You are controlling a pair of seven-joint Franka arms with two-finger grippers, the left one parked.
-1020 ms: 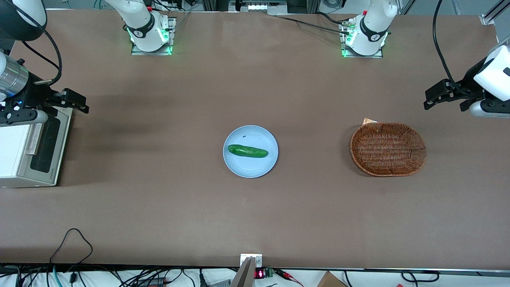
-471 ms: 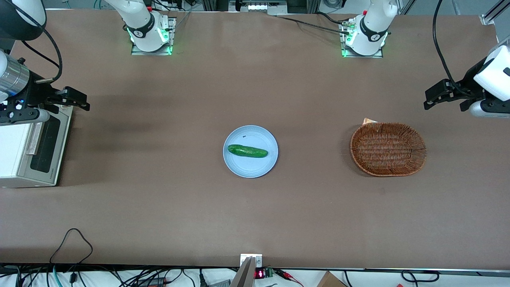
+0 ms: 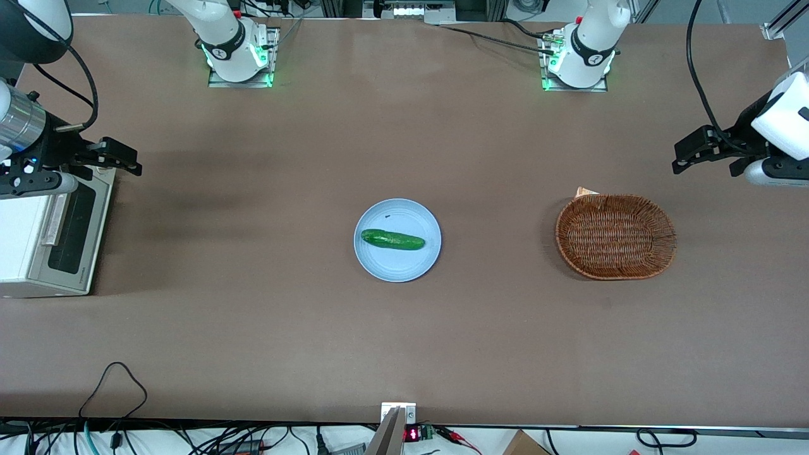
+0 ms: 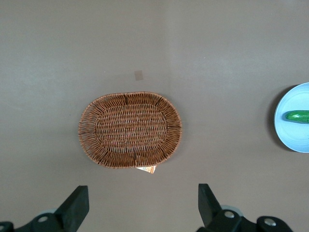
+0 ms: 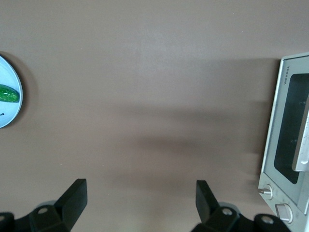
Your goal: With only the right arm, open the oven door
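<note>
Barely shifted since half a second ago: gripper (image 3: 120,161) of the right arm (image 3: 19,123) holds almost the same spot above the toaster oven (image 3: 25,240), by the corner of the oven farthest from the front camera, having edged toward that corner over the last second. Fingers (image 5: 72,198) spread wide, clamping nothing, with bare brown table (image 3: 404,347) between them in the right wrist view. Oven door (image 3: 72,227) closed flat against the oven, dark window facing the table's middle, silver bar handle (image 3: 54,220) untouched, near the gripper but apart from it. Blue plate (image 3: 397,268) with a cucumber (image 3: 392,239) well away from the oven, at the table's middle. Wicker basket (image 3: 616,236) farther still from the oven, toward the parked arm's end.
</note>
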